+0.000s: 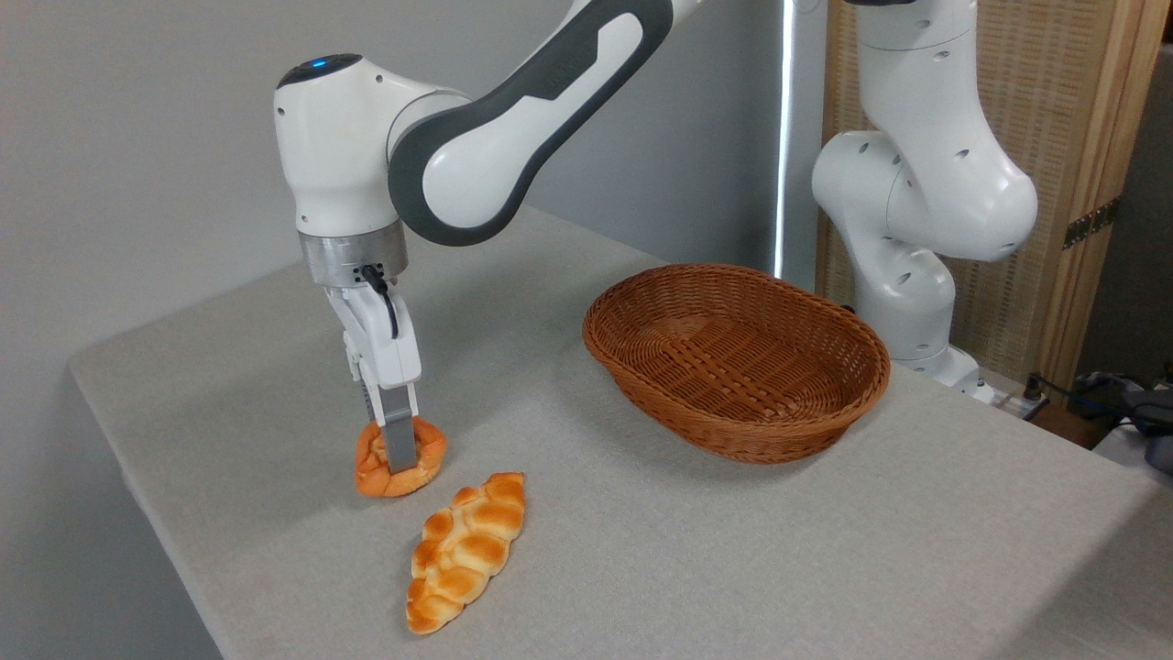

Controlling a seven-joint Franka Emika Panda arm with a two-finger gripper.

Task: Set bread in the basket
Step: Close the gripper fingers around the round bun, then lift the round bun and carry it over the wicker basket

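Note:
The bread [423,451], a small round orange-golden bun with a lobed top, is at the table's front left. My gripper [391,461] points straight down over it and is shut on it. The near grey finger [398,445] presses into the bun's front, and the far finger is mostly hidden behind the bun. The bun looks pinched and tilted, with its underside at or just above the cloth. The brown wicker basket [696,422] stands to the right, well apart, with nothing in it.
A longer braided golden loaf [465,552] lies just in front and right of the bun. The grey-clothed table [733,550] drops off close on the left and front. The arm's white base [907,293] rises behind the basket.

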